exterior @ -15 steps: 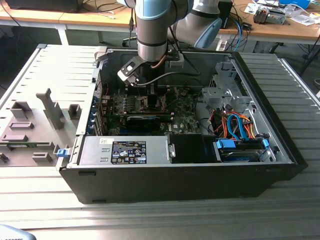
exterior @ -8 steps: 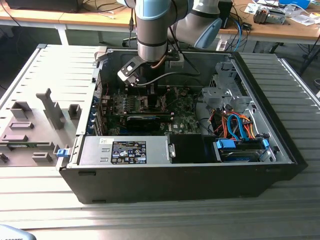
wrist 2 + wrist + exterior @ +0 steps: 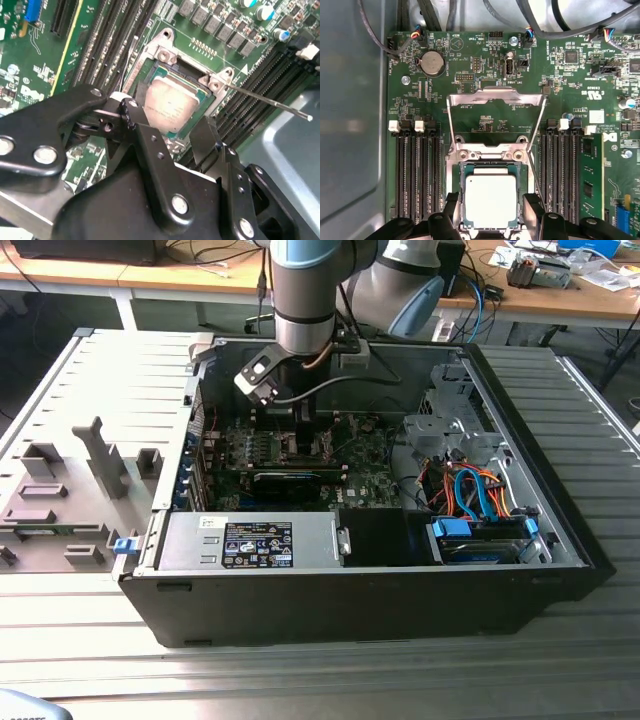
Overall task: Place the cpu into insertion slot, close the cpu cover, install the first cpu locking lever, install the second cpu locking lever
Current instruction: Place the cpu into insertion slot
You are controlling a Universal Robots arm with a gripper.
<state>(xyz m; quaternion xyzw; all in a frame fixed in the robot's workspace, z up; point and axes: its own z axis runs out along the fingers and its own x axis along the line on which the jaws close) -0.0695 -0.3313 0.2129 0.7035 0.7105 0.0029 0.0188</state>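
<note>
Fingers [image 3: 448, 212] parted, cpu [image 3: 490, 196] seated between them

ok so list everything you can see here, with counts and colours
insertion slot: 1, black, in green board
cpu: 1, silver-grey, seated in insertion slot
cpu cover: 1, silver, swung open
locking levers: 2 clear, thin metal, beside slot
coin battery: 1, silver, on board
memory slots: several, black, flanking slot
computer case: 1, black, on grey table
cables: several, blue and orange, inside case
arm: 1, grey and blue, reaching into case
gripper: 1, black, over cpu
</note>
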